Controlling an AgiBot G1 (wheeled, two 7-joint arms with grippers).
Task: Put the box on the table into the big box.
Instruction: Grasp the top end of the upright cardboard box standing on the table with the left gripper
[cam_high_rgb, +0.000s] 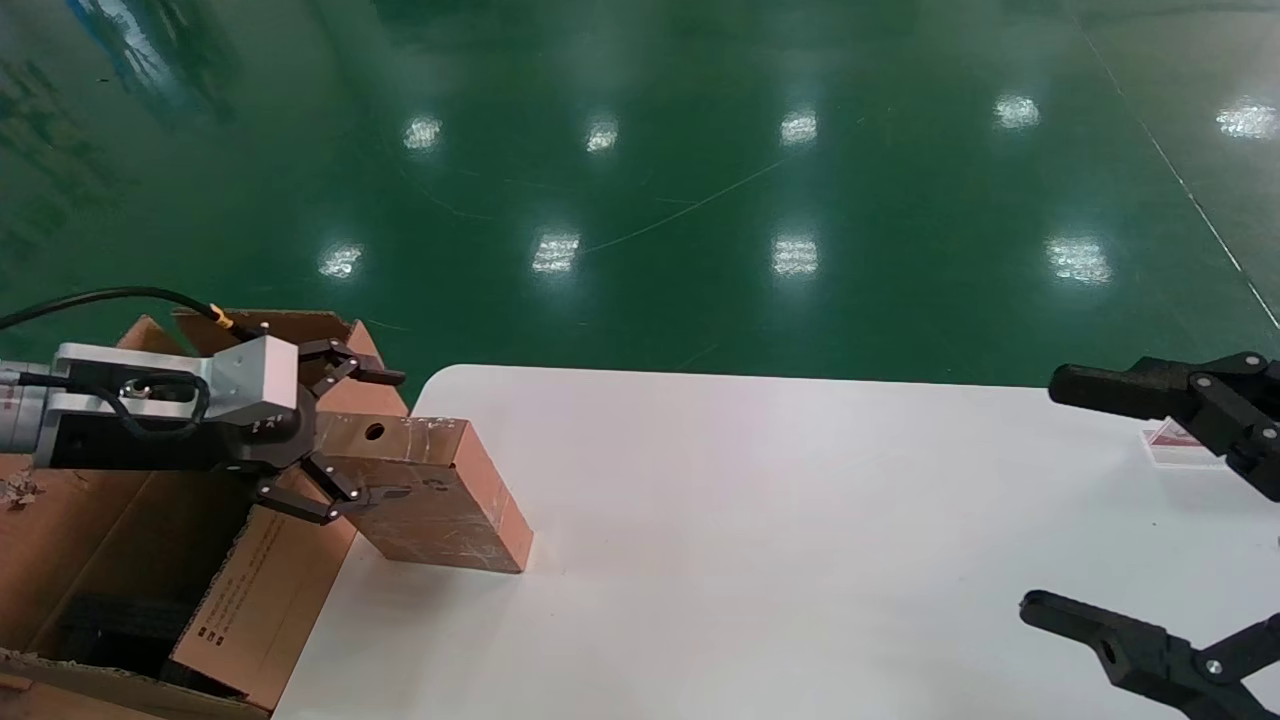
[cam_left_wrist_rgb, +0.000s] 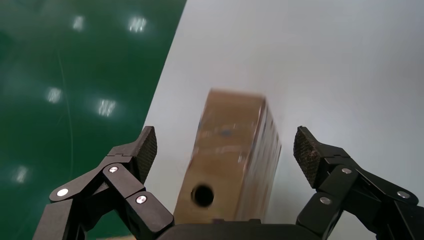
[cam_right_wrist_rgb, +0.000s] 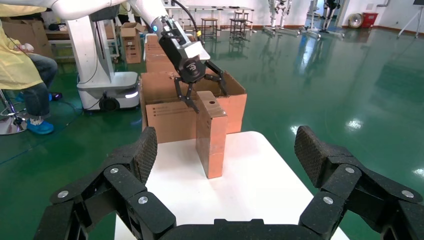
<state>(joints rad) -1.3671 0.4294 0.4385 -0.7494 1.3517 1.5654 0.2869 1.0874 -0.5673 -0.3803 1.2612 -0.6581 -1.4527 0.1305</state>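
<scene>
Brown box (cam_high_rgb: 430, 495) upright on table (cam_high_rgb: 760, 540) edge, between spread fingers of left tool (cam_high_rgb: 345, 445), untouched, right tool (cam_high_rgb: 1060, 500) wide

**What the views leave unclear**

The big box (cam_high_rgb: 270, 590) is cut off by the head view's left and bottom edges, and its black padding is mostly hidden in shadow. The print on its flap is too small to read. The right gripper (cam_high_rgb: 1085, 500) runs off the right edge. In the left wrist view the box (cam_left_wrist_rgb: 230, 160) is blurred, its markings unreadable.
</scene>
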